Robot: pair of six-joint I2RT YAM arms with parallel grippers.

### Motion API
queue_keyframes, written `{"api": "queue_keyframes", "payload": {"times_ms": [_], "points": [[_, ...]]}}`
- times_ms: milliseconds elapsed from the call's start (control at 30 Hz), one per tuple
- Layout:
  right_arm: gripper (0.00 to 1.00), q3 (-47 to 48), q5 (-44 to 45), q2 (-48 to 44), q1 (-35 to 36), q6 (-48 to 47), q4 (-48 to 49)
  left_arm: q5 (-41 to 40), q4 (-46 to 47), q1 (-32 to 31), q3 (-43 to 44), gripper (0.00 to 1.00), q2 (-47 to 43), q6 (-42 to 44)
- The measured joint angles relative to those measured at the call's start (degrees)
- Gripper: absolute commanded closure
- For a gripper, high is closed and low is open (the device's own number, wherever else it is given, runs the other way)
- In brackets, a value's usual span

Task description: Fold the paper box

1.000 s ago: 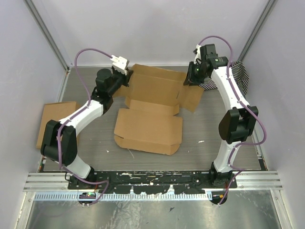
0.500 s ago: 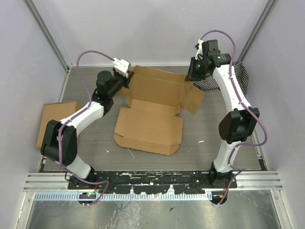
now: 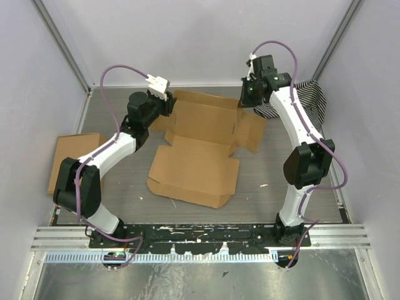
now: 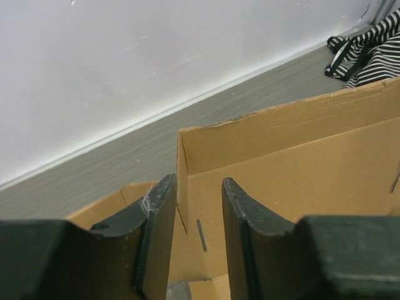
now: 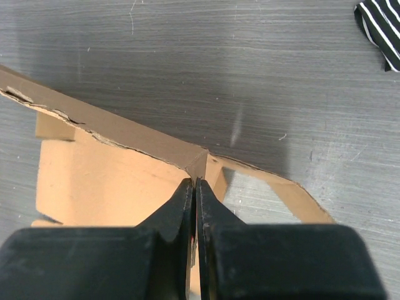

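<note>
The paper box (image 3: 195,169) lies half unfolded mid-table, its front panel flat and its rear panel (image 3: 205,120) tilted up. My left gripper (image 3: 169,105) is at the rear panel's left corner. In the left wrist view it (image 4: 199,181) is open, with the upright edge of the box (image 4: 300,162) standing between the fingers, close to the left finger (image 4: 156,231). My right gripper (image 3: 245,102) is at the rear right corner. The right wrist view shows it (image 5: 195,182) pinched shut on the thin corner flap of the box (image 5: 106,181).
A black-and-white striped cloth (image 3: 307,100) lies at the back right, behind my right arm, and shows in both wrist views (image 4: 369,44) (image 5: 381,31). A narrower brown cardboard piece (image 3: 72,159) lies at the left wall. Walls enclose the table on three sides.
My left gripper has opened beside the box's left rear corner. My right gripper has closed on the right corner flap and moved slightly left. The rear panel stands a little lower.
</note>
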Motion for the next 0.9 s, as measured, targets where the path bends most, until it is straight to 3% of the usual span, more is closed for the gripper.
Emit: {"api": "queue_keyframes", "payload": {"times_ms": [267, 567, 900], "points": [[0.94, -13.03, 7.34, -1.84, 2.75, 2.60, 14.38, -3.69, -10.69, 0.00, 3.26, 0.53, -2.95, -1.95], [0.94, -31.04, 13.70, -11.26, 5.07, 0.87, 33.42, -6.60, -20.79, 0.00, 8.96, 0.53, -4.55, -1.29], [0.94, -39.85, 14.88, -18.01, 5.73, -2.99, 53.57, -5.81, -25.86, 0.00, 10.80, 0.55, -4.48, -1.36]]}}
